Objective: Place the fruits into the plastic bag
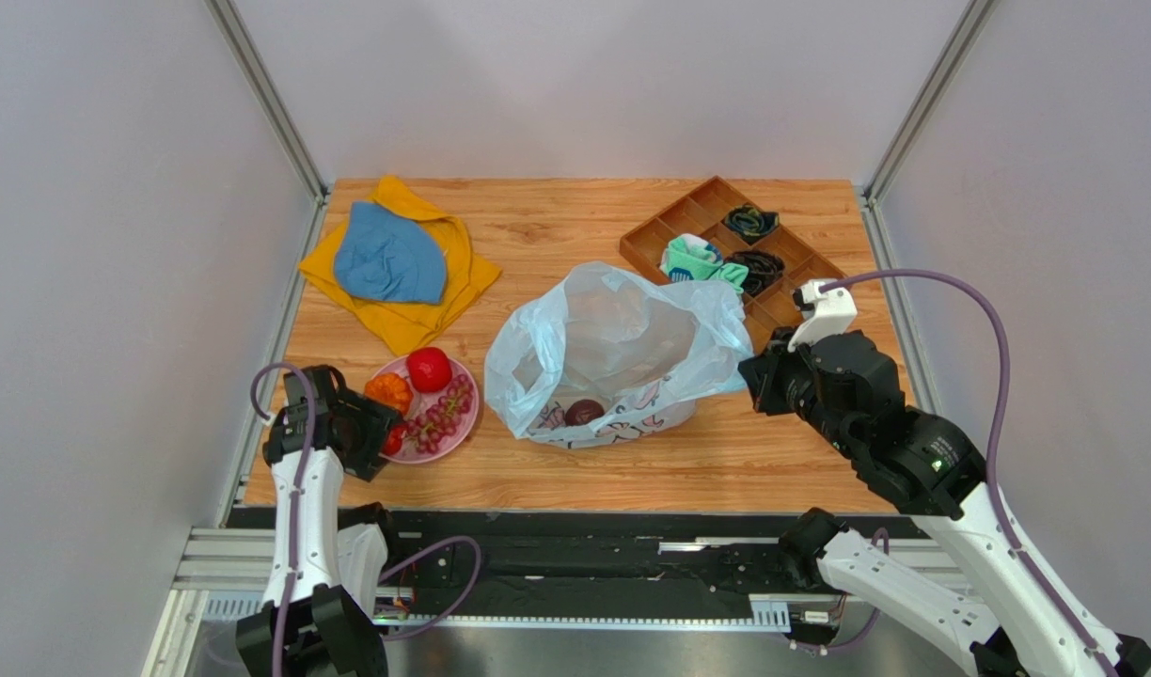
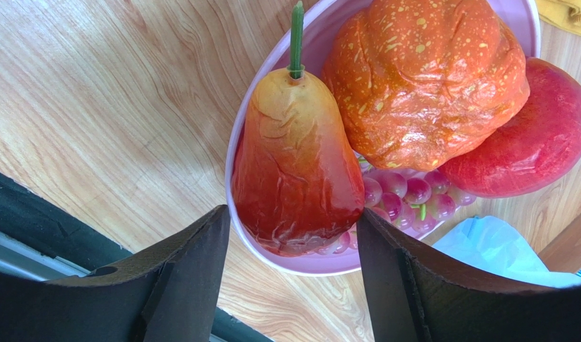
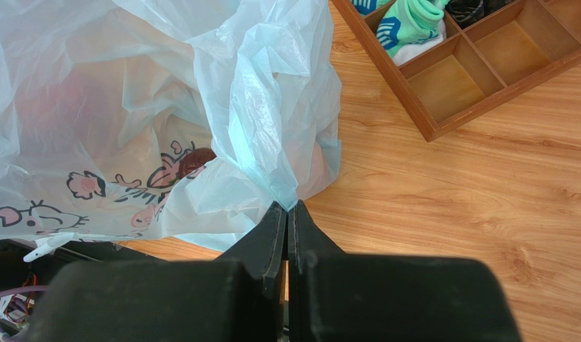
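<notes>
The left claw (image 2: pixel 292 217) has its two dark fingers apart, one on each side of the broad end of a glossy, red-to-yellow pear-shaped fruit (image 2: pixel 297 164) with a green stem. Whether either finger touches it cannot be told. This fruit lies at the near rim of a round pale pink plate (image 2: pixel 233 153), which sits at the left front of the wood-grain desk (image 1: pixel 567 233).

The plate carries four fruits:
- the pear-shaped fruit;
- one knobbly orange fruit (image 2: pixel 422 78) with yellow speckles;
- one smooth, round red apple (image 2: pixel 532 142);
- one bunch of translucent reddish-purple grapes (image 2: pixel 407 191) (partly hidden beneath the others).

Behind the plate, one blue cloth (image 1: pixel 386 257) lies on one yellow cloth (image 1: pixel 405 325).

At the desk's centre sits one large, pale blue, translucent, crinkly plastic bag (image 1: pixel 617 339) with a pink-and-black cartoon print, its mouth open upward. One dark purple plum (image 1: pixel 584 412) lies inside it, at the near side.

The right claw (image 3: pixel 287 208) has its fingers together, clamped on a fold of the bag's right edge. Beyond it stands one brown wooden compartment tray (image 3: pixel 450 82) holding folded socks (image 3: pixel 407 25).
</notes>
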{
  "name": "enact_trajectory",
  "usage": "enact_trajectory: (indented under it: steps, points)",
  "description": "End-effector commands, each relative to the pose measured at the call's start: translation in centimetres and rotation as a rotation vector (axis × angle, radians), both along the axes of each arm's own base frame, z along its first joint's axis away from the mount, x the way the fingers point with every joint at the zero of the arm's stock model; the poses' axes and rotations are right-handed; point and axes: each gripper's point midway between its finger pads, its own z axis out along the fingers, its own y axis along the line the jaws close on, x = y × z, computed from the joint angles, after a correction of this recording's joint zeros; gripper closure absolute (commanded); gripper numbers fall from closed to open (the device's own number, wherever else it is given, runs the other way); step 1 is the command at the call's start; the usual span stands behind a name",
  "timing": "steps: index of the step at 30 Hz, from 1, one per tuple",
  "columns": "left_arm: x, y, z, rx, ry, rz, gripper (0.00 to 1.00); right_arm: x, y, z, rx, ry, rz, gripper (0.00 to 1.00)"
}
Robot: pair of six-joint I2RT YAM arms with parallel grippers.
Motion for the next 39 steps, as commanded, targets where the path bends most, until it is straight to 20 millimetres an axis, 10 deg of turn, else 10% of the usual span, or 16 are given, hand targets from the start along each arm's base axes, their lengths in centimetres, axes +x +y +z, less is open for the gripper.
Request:
enact_trajectory:
  steps: [1,39]
  points:
    - [0.52,0.08,1.5,-0.004,-0.041,0.011,0.28,0.44,-0.13,0.58,0.009,-0.033,-0.016,1.0]
    - [1.15,0.42,1.57,0.01,-0.053,0.004,0.35,0.73,0.11,0.26,0.003,-0.026,-0.016,1.0]
